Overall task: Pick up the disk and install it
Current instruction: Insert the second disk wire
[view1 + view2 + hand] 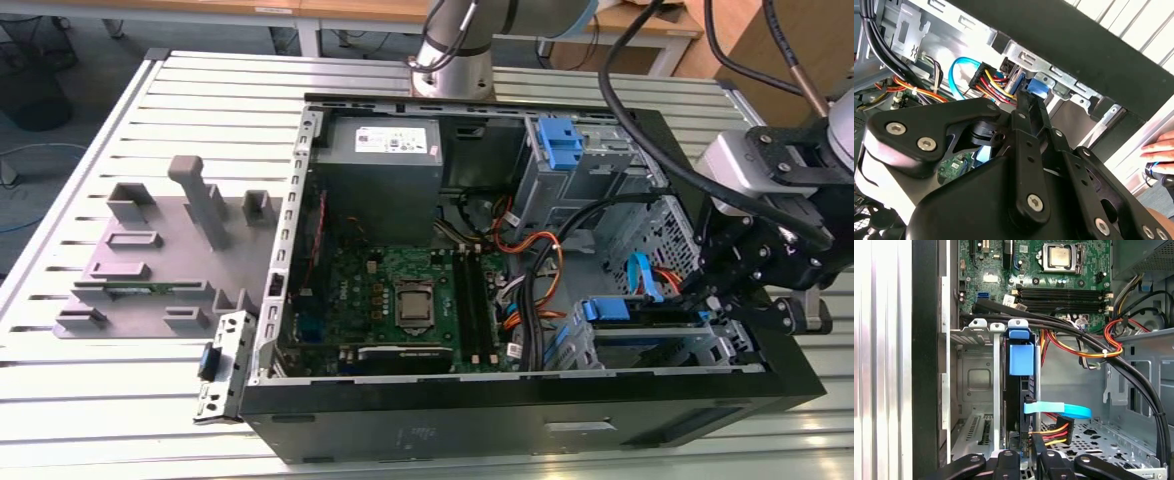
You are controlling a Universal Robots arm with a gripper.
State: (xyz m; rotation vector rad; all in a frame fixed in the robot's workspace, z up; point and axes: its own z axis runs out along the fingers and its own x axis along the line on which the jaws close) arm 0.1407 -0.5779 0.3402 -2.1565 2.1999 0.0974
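The disk stands on edge inside the metal drive cage of the open computer case. Its blue carrier tab faces the motherboard. A light-blue data cable and a bundle of red, yellow and black power wires reach its near end. In the exterior view the carrier's blue tab shows in the cage at the case's lower right. My gripper hangs over that cage, at the disk's near end. In the second wrist view the gripper points at the blue carrier.
The motherboard, a grey power supply and a second blue latch fill the case. Thick black cables cross beside the cage. A grey fixture plate lies outside at the exterior view's left. A person's hand rests outside the case.
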